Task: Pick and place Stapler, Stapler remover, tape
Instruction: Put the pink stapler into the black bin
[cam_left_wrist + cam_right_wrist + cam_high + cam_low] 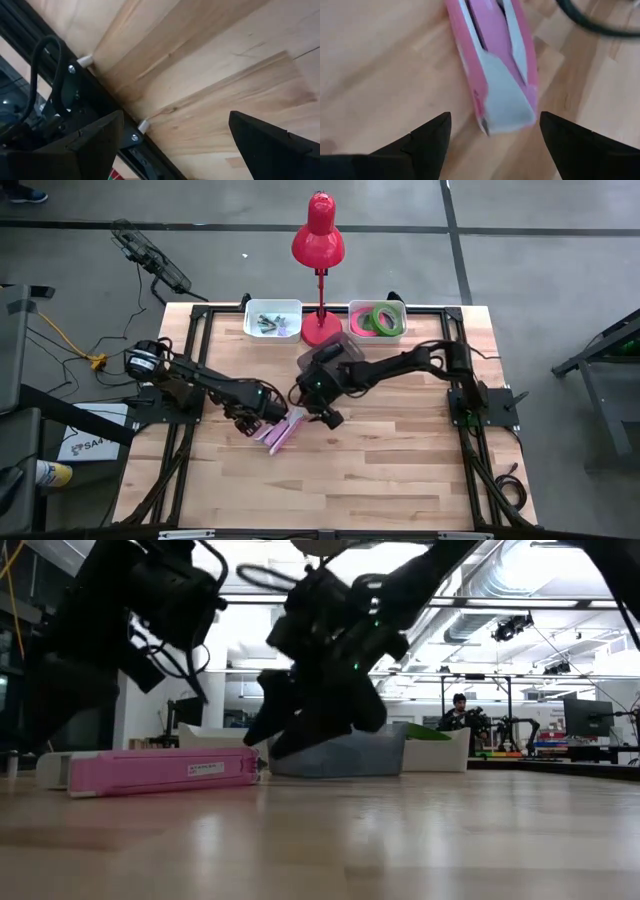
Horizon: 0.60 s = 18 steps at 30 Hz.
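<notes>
The pink stapler [278,432] lies flat on the wooden table, a little left of its middle, and shows side-on in the low view [160,772]. My right gripper [495,137] stands open just right of it, slanting down, with the stapler's white-tipped end [506,112] ahead between the fingers and apart from them. My left gripper [175,145] hangs open by the stapler's left side [258,418], over bare wood. Green and pink tape rings [380,320] lie in a white bin at the far edge. I cannot make out the stapler remover.
A red desk lamp [319,250] stands at the far edge between two white bins; the left bin [272,318] holds small dark and green items. A black frame [195,360] runs round the table. The near half of the tabletop [340,480] is bare wood.
</notes>
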Motion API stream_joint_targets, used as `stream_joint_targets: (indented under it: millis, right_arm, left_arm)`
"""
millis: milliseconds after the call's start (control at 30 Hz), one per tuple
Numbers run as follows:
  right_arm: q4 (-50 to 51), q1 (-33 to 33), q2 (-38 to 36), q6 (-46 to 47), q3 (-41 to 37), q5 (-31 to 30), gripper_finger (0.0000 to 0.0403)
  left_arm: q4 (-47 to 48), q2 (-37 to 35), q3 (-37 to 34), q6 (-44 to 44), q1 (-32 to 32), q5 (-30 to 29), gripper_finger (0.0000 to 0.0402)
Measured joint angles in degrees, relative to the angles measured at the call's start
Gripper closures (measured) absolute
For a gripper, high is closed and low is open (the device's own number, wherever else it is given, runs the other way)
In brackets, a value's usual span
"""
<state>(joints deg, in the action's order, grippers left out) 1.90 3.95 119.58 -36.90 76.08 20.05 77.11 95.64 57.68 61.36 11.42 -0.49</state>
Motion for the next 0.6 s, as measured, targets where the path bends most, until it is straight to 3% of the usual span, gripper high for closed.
stream_joint_targets:
  millis: [400, 600]
  right_arm:
    - [0.20, 1.61, 1.08, -2.58, 1.98, 3.40, 0.0106]
    - [0.46, 0.66, 4.88, -2.60, 5.07, 2.32, 0.0106]
  left_arm:
    - [-0.91, 0.00, -2.31, 0.46, -0.02, 0.07, 0.0046]
    - [-2.27, 0.00, -2.31, 0.44, -0.02, 0.43, 0.0046]
